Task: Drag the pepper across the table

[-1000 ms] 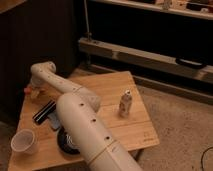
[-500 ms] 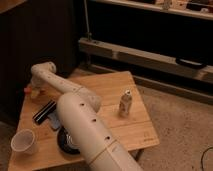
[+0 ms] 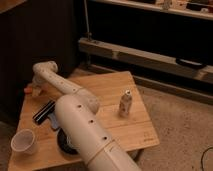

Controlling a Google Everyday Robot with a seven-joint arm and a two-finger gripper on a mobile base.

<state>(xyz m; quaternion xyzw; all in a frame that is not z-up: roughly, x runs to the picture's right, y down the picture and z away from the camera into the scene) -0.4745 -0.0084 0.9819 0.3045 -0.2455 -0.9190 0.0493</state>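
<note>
Pepper [image 3: 28,90], a small orange-red sliver, lies at the far left corner of the table [image 3: 111,86], close to its left edge. The gripper [image 3: 35,88] is down at the same spot, just to the pepper's right and seemingly touching it. Whether it is spread, pressed together or pinching the pepper cannot be told, because the white wrist above covers it. From there the arm [image 3: 80,125] bends at a rounded joint. It then runs as a thick white tube with small dark holes diagonally toward the near edge, filling the lower middle of the view.

Beside the arm, on the left half of the tabletop, sits a black rectangular box [image 3: 43,112]. At the near left corner stands a white paper cup [image 3: 23,141], and a black bowl [image 3: 64,143] shows partly from under the arm. Right of the arm, well apart from the pepper, a small can [image 3: 125,103] stands upright.

Judging by this layout, the task looks to be at its beginning. The gripper is at the pepper, but the pepper sits right at the corner. The drag across the light wooden planks therefore appears almost entirely left to do.

No writing can be read. The can carries a pale patterned label too blurred to make out. A faint mark by the table's near right corner is likewise illegible.
</note>
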